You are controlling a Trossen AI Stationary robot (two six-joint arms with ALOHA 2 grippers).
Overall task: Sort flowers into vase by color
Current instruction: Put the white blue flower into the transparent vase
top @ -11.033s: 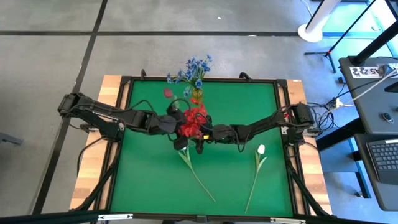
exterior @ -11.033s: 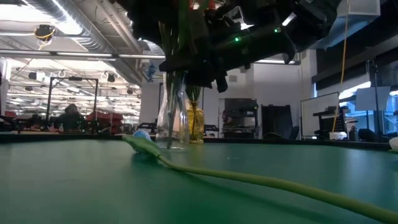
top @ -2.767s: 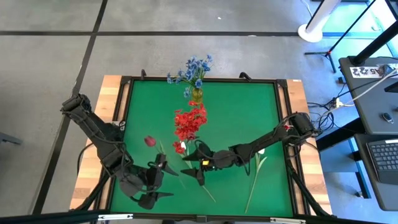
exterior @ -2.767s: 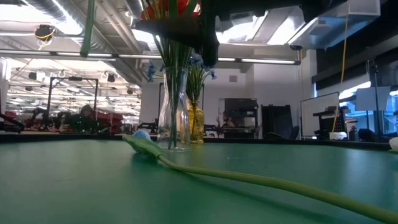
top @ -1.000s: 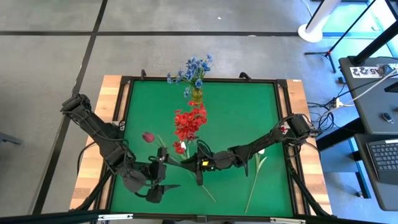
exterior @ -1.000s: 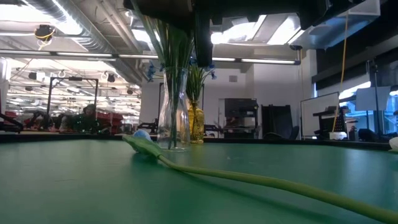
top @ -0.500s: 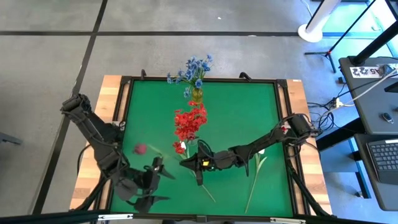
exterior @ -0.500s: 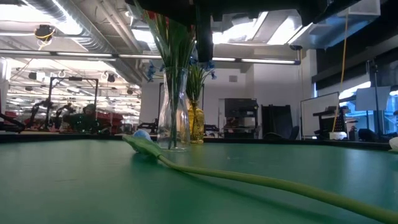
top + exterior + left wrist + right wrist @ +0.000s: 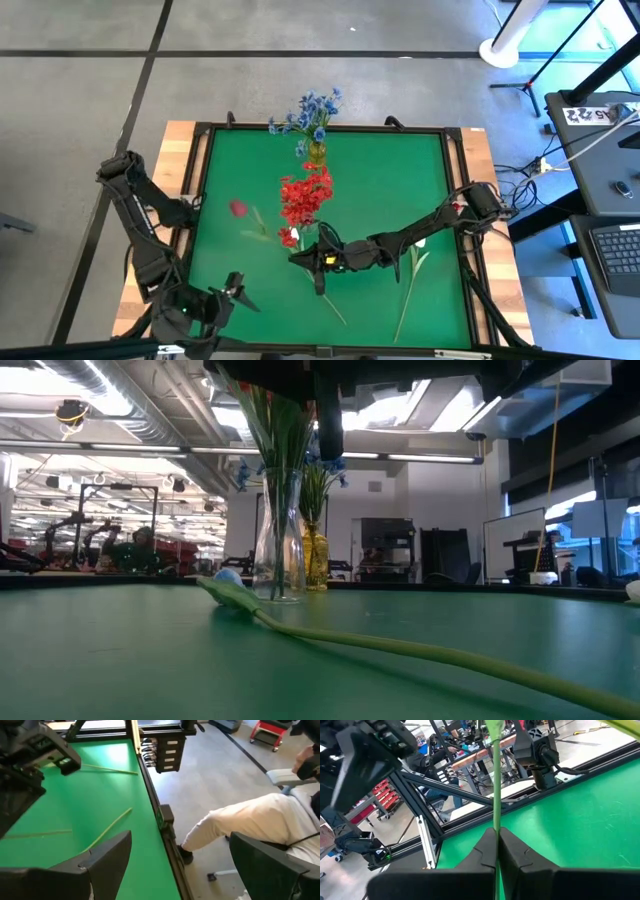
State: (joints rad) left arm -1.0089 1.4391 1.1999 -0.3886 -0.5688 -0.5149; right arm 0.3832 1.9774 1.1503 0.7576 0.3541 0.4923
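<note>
**Q:** Three flowers were outside the vases. Which one was in hand?

**A:** It was the red tulip held up near the desk's (image 9: 380, 170) middle. The right arm's (image 9: 440, 215) jaws were clenched on it, well above the desk and just in front of the clear vase (image 9: 278, 550) holding the red blooms (image 9: 305, 195). The colour of its bud was red. In the level view a pale head (image 9: 228, 582) lay at another stem's end.

**Q:** And the left arm (image 9: 150, 230)?

**A:** It was tucked at the desk's near left corner, jaws released and wide with nothing between them.

**Q:** Where were the other flowers?

**A:** The blue sprigs (image 9: 312, 108) stood in the yellow vase (image 9: 314, 565) at the far edge. Two white tulips (image 9: 420, 240) lay under the right arm.

**Q:** So which step was this?

**A:** By appearances it was past the pick-up, with the grip made and the flower already lifted. The next move likely called for tipping the stem upright. Its cut end would then go into the vase matching its colour, without knocking the red bunch close by.
</note>
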